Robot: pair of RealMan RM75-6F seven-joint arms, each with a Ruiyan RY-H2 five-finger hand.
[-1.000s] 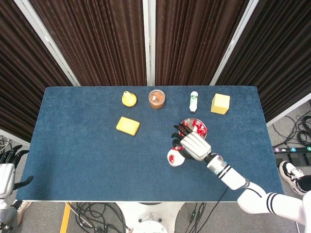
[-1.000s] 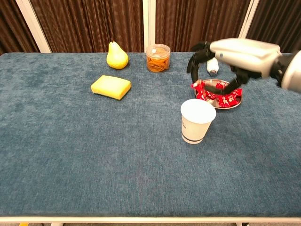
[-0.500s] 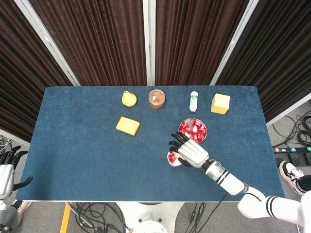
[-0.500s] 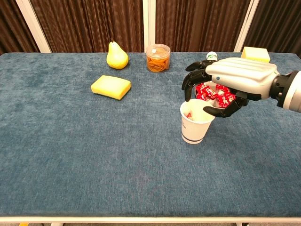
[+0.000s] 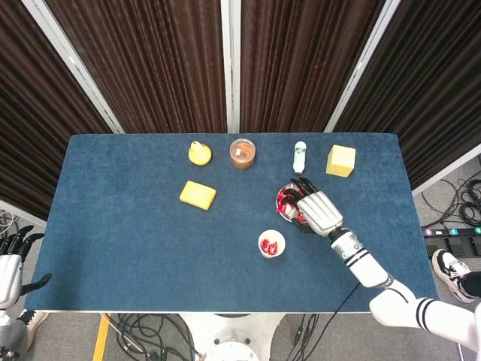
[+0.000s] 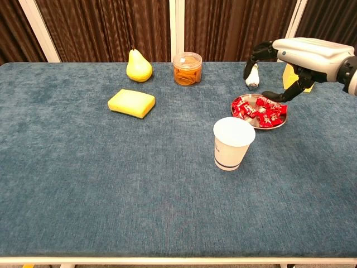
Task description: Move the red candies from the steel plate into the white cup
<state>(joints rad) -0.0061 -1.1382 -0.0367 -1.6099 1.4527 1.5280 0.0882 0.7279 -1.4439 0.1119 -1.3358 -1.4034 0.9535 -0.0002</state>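
The steel plate [image 6: 281,120] [image 5: 282,192] sits right of centre with several red candies [image 6: 257,109] [image 5: 284,200] piled on it. The white cup [image 6: 233,143] [image 5: 270,244] stands upright just in front of it, and the head view shows red candies inside. My right hand [image 6: 301,56] [image 5: 317,211] hovers over the plate's right side, fingers spread and curved downward, with nothing visibly in it. My left hand [image 5: 9,265] hangs off the table's near left corner, fingers apart and empty; only the head view shows it.
Along the far edge stand a yellow pear [image 6: 139,65], a clear jar of orange contents [image 6: 187,68], a small white bottle [image 6: 252,78] and a yellow block [image 5: 340,160]. A yellow sponge [image 6: 131,103] lies left of centre.
My right hand went from the plate to above the cup, where red candies appeared, then moved back up and right over the plate. The left hand stayed put.
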